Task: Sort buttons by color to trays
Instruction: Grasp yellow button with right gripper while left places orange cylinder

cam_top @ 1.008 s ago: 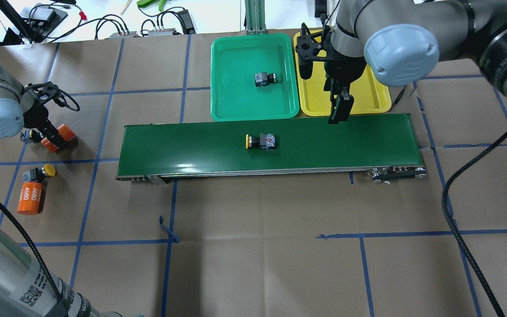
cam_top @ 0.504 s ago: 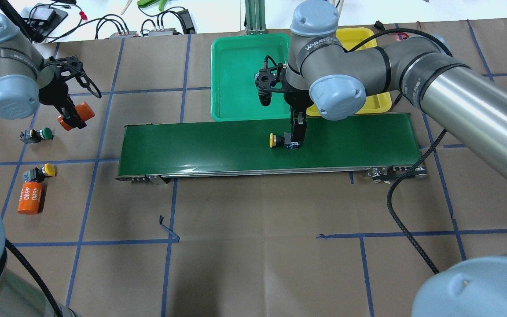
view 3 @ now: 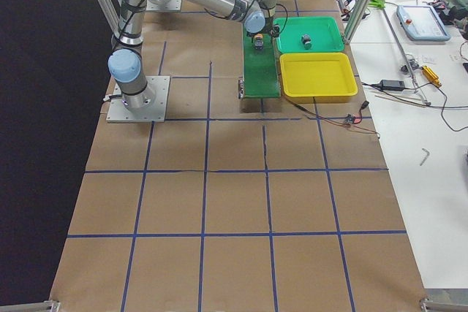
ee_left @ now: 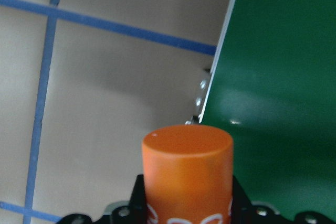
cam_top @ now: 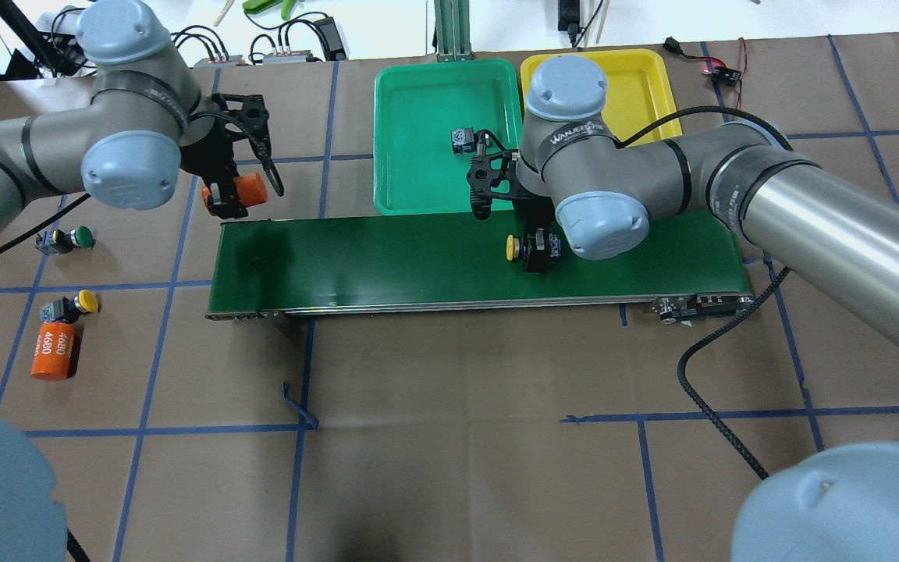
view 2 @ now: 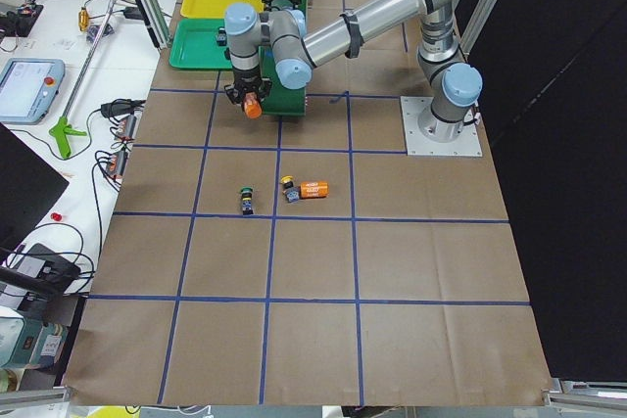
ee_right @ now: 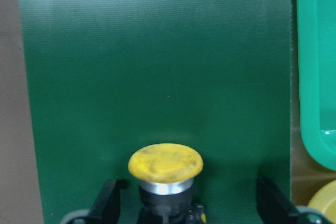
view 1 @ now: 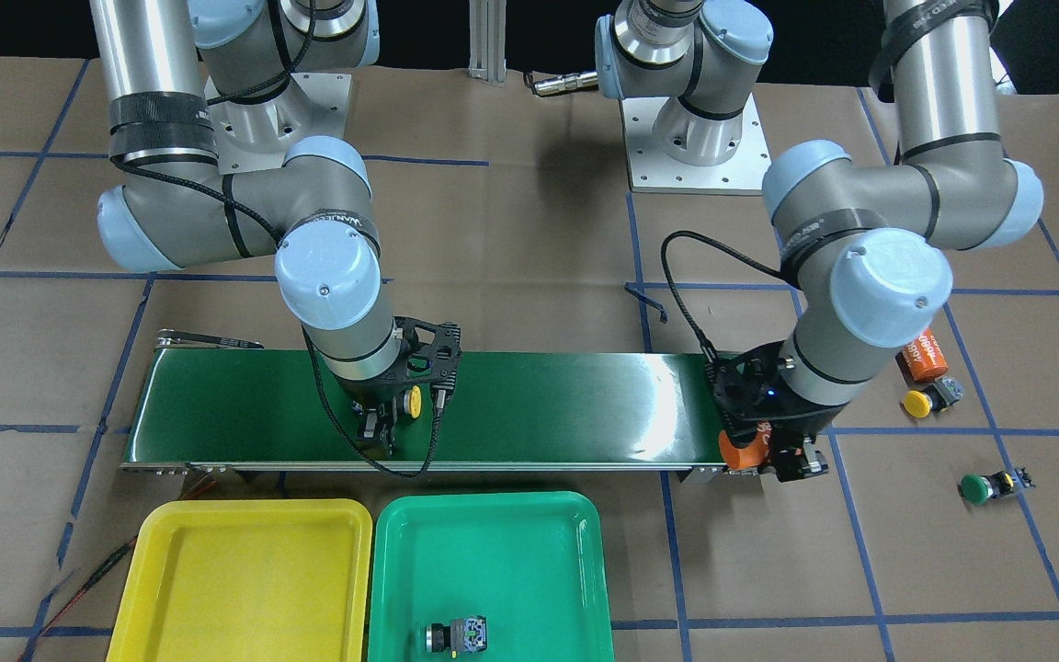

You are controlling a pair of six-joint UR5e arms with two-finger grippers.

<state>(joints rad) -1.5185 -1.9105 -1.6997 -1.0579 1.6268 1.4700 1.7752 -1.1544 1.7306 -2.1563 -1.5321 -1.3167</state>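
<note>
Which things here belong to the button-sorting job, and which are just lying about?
Job: yellow button on belt, yellow button on table, green button on table, button in green tray, green tray, yellow tray.

Lying about: orange cylinder on table, cables.

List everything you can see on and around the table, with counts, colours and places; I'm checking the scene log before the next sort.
Yellow buttons: 2; one between the right gripper's open fingers on the conveyor belt, one on the paper beside an orange cylinder.
Dark buttons: 1, in the green tray.
Green buttons: 1, on the paper at the robot's left.
Green tray: 1, beyond the belt.
Yellow tray: 1, beside it, no button visible in it.
Conveyor belt: 1, dark green, table centre.
Orange cylinders: 2; one lying on the paper, one in the left gripper.
Left gripper: by the belt's end.
Right gripper: over the belt.
</note>
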